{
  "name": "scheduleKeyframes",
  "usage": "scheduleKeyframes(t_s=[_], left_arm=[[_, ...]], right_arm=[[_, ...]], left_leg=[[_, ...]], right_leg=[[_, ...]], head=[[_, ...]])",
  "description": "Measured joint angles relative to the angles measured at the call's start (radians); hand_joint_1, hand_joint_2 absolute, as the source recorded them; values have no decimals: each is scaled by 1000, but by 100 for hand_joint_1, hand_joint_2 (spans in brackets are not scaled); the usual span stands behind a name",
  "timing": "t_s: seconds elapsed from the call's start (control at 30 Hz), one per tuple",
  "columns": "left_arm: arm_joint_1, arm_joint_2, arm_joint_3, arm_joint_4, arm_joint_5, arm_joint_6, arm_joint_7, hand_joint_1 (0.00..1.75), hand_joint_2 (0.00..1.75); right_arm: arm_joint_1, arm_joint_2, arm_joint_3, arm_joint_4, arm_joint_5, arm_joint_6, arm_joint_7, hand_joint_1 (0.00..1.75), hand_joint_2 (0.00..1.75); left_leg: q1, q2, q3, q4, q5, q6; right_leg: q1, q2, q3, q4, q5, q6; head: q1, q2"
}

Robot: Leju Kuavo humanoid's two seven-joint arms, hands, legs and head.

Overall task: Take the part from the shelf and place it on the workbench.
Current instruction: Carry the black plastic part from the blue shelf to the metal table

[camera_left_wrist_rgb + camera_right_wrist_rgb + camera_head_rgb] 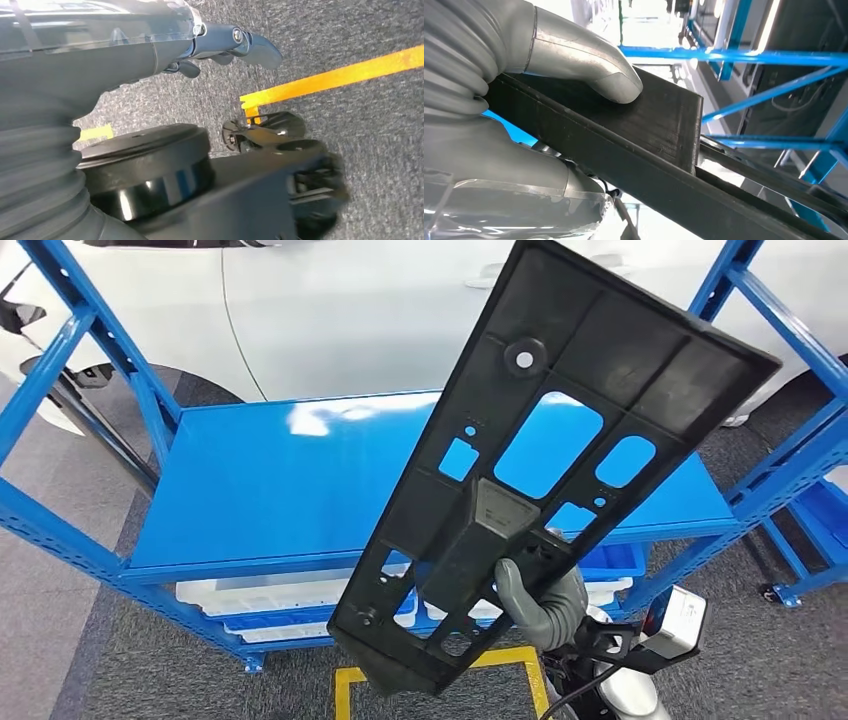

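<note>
Black plastic panel (540,455) fills the frame's middle, lifted off the blue shelf (290,475); right hand (540,600) clamps its lower rib for carrying.

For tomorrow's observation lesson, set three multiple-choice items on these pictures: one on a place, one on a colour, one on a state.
1. Where is the black part?
A. lying flat on the blue shelf
B. raised in front of the shelf, in the right hand
C. on the floor

2. What colour is the tape on the floor?
A. yellow
B. red
C. white

3. What is the left hand doing?
A. gripping the part
B. holding a bin
C. holding nothing, above the carpet

Key: 1 B, since the head view shows the right hand gripping the part near its lower end, tilted, with the blue shelf seen through its cut-outs. 2 A, a yellow stripe crosses the grey carpet. 3 C, the left wrist view shows its fingers with nothing in them.
</note>
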Motion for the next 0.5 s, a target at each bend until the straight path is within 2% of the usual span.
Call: scheduleKeyframes(t_s=[0.1, 0.13, 0.23, 0.3, 0.33, 0.37, 0.43, 0.47, 0.5], left_arm=[[0, 0, 0, 0, 0, 0, -2, 0, 175], [0, 0, 0, 0, 0, 0, -3, 0, 175], [0, 0, 0, 0, 0, 0, -3, 0, 175], [0, 2, 0, 0, 0, 1, -4, 0, 175], [1, 2, 0, 0, 0, 1, -6, 0, 175], [-1, 3, 0, 0, -1, 2, -7, 0, 175], [-1, 2, 0, 1, -4, 4, -7, 0, 175], [-1, 1, 0, 1, -5, 5, -6, 0, 175], [0, 0, -1, 1, -6, 5, -6, 0, 175]], right_arm=[[3, 0, 0, 4, 0, 0, -8, 175, 175], [3, 0, 0, 5, 0, 0, -9, 175, 175], [3, 0, 0, 5, 0, 0, -9, 175, 175], [3, 0, 0, 8, -3, 2, -16, 175, 175], [3, -1, 0, 12, -6, 2, -22, 175, 175], [3, -4, -1, 17, -11, 3, -31, 175, 175], [3, -11, -2, 30, -18, 0, -46, 175, 175], [4, -15, -2, 35, -20, -3, -52, 175, 175], [5, -16, -2, 38, -21, -7, -52, 175, 175]], left_leg=[[1, -6, 40, -92, 70, 5], [1, -8, 48, -109, 80, 6], [1, -8, 49, -112, 81, 6], [4, -59, 86, -192, 106, 13], [4, -82, 104, -235, 119, 17], [6, -94, 123, -282, 135, 27], [3, -42, 127, -302, 145, 45], [3, -13, 129, -308, 148, 53], [0, 9, 128, -307, 147, 55]], right_leg=[[0, 27, 2, 2, 0, 1], [0, 30, 2, 2, 0, 1], [0, 30, 2, 2, 0, 1], [-2, 42, 0, 3, 1, 5], [-5, 57, -5, 3, 3, 13], [-6, 62, -12, 7, 2, 25], [-7, 23, -81, 136, -60, 50], [-6, -6, -118, 213, -94, 57], [-7, -27, -147, 277, -118, 59]], head=[[0, 0], [0, 0], [0, 0], [0, 0], [0, 0], [0, 0], [0, 0], [0, 0], [0, 0]])
